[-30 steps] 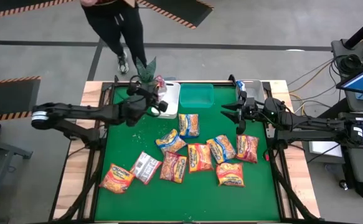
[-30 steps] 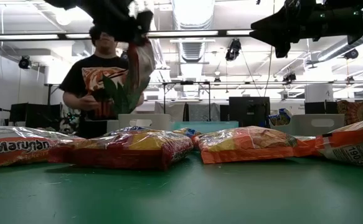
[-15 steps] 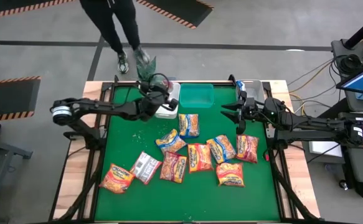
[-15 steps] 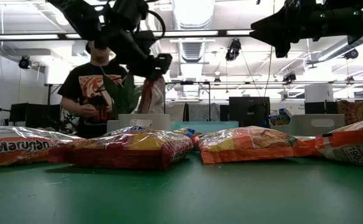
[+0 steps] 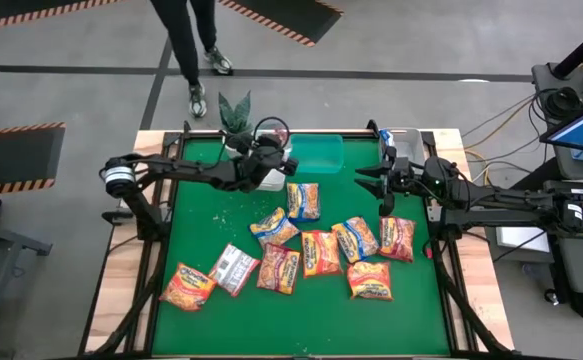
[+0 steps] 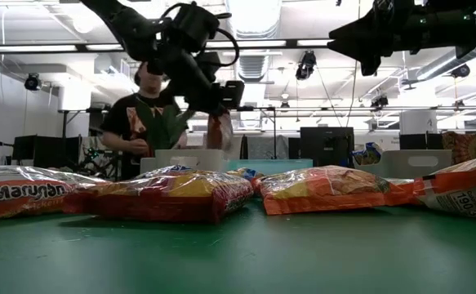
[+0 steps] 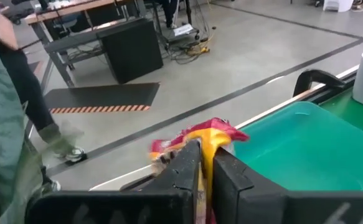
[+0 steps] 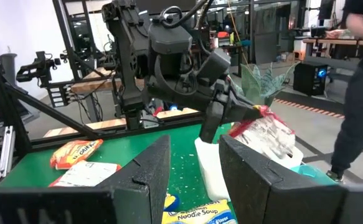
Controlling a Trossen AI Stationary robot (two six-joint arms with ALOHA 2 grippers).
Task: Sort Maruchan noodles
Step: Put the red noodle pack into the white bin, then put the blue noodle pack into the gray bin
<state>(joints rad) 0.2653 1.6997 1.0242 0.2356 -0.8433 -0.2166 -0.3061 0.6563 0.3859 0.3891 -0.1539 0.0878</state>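
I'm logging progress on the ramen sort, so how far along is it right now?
Early going. Done: little can be confirmed; the grey plastic bin seems to hold something blue. In hand: the left tool is shut on a red-and-yellow crinkly plastic noodle packet, holding it over the white plastic bin beside the teal plastic bin. Left: nine loose noodle packets lie on the green table mat. The right tool hovers open.

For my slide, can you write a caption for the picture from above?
Left gripper holds a crinkly red-and-yellow noodle packet over the white bin; right gripper waits.
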